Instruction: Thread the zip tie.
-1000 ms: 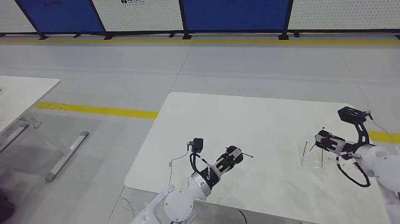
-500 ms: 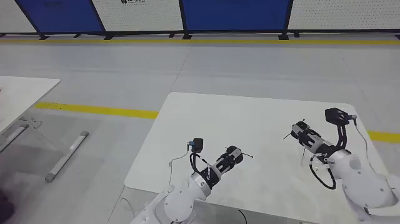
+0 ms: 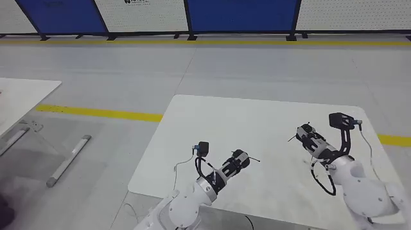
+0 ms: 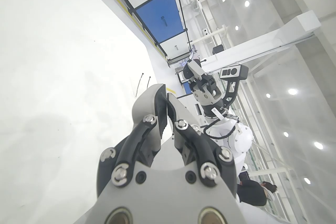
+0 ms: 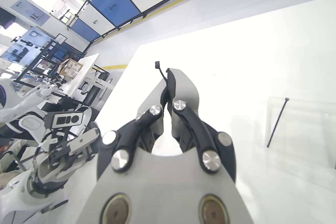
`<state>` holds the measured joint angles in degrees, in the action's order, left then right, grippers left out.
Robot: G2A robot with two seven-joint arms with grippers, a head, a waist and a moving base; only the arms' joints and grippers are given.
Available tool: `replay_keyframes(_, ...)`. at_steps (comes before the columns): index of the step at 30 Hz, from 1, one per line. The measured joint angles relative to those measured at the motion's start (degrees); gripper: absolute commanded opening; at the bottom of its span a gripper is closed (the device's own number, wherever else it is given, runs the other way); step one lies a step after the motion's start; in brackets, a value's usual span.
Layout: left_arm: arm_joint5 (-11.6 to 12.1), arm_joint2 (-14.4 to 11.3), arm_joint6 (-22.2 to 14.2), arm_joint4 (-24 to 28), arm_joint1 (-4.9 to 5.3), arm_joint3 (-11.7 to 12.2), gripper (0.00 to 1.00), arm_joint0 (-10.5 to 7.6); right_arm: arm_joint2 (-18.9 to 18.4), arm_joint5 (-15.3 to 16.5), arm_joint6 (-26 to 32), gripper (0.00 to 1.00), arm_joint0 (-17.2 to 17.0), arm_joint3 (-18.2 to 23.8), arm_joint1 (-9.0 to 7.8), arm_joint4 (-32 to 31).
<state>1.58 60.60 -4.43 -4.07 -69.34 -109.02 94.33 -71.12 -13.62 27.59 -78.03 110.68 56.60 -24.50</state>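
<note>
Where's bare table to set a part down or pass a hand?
Free: the far half of the table, from its far edge to the left tool and right tool; also the strip between them. Crowded: the table's right side, where the right tool grips a zip tie near the clear tray holding a spare tie.

top: overhead, looking down at table [image 3: 257,121] | wrists: low, close, looking across it | shared: table

Matt black plastic zip tie [image 5: 160,70]; smooth white table [image 5: 236,51]; glossy clear plastic tray [image 5: 302,130]; ribbed black rubber pads [image 4: 160,114] on left gripper [image 4: 166,90].
</note>
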Motion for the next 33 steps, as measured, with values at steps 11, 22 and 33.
replay_keyframes(11, 0.0, 0.0, 0.0, 0.0, 0.00, 0.0, 0.00, 0.00, 0.0, 0.0, 0.0, 0.00, 0.0, 0.0, 0.00, 0.0)
replay_keyframes(22, 0.0, 0.0, 0.0, 0.0, 0.00, 0.0, 0.00, 0.00, 0.0, 0.0, 0.0, 0.00, 0.0, 0.0, 0.00, 0.0)
replay_keyframes(33, 0.2, -2.9, 7.9, -2.9, -1.13, 2.0, 0.00, -3.46, 1.5, 3.3, -11.9, 0.00, -4.4, 0.3, 1.25, 4.7)
